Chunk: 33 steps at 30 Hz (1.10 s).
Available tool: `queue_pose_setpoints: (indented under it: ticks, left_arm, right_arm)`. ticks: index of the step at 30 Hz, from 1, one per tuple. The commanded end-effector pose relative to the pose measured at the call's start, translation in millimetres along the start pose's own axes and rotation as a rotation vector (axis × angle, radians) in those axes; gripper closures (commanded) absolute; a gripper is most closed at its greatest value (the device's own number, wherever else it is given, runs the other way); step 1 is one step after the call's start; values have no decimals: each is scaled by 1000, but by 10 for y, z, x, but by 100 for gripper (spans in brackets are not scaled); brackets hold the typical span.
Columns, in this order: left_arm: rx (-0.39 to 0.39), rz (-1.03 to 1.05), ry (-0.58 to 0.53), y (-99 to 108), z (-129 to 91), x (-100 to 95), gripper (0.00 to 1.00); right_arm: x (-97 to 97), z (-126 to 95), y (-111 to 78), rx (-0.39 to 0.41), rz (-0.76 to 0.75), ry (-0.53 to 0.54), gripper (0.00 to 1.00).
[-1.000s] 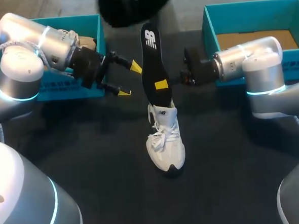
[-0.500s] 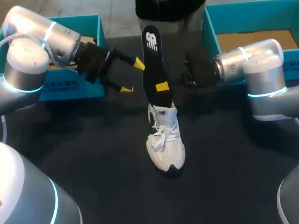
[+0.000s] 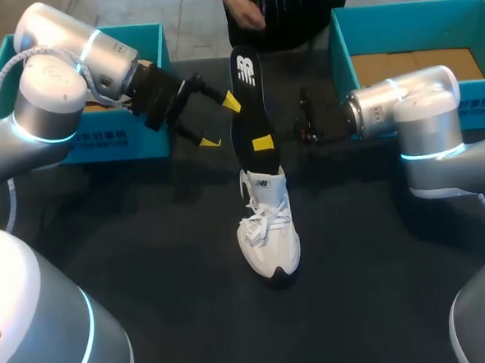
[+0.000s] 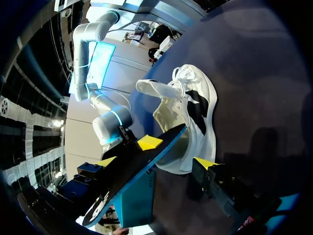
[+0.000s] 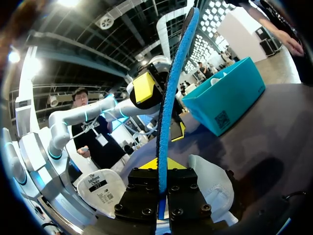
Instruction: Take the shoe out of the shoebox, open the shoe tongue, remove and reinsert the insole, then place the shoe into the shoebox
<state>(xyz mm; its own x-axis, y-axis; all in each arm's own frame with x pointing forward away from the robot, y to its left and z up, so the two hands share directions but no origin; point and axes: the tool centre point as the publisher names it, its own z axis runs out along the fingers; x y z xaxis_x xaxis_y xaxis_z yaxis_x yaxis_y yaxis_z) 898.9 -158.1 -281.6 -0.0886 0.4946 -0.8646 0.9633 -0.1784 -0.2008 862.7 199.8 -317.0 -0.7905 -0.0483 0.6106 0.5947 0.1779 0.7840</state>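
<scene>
shoe: shoe (image 3: 269, 237) lies mid-table (image 3: 148, 261), toe to near edge, heel to far edge; out of the box so the insole can be worked
insole: insole (image 3: 243, 91) stands upright, lower end in the shoe's opening; looks part-way in or out, cannot tell which
right gripper: right gripper (image 3: 261, 142) clamped on insole's lower part; low hold likely to steer it at the heel
left gripper: left gripper (image 3: 221, 123) fingers apart, just beside insole's upper part; likely to steady it
boxes: left box (image 3: 116, 140) at far left corner, right box (image 3: 345, 43) at far right corner; kept off the work area
writing: white logo on insole's upper end; print and code square on left box's front wall; not read out
</scene>
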Motion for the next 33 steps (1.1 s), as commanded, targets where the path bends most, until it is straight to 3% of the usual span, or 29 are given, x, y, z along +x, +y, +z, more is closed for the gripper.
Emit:
queue_pose_setpoints:
  ticks: [1, 19, 33]
  left_arm:
    - [6, 1, 8, 10, 4, -18, 0]
    - [9, -4, -6, -37, -23, 6, 0]
    - [10, -4, -8, -49, -47, 19, 0]
  right_arm:
    - [1, 33, -27, 8, 1, -2, 100]
    - [9, 84, -184, 22, 9, -30, 100]
    - [37, 60, -262, 39, -22, -117, 100]
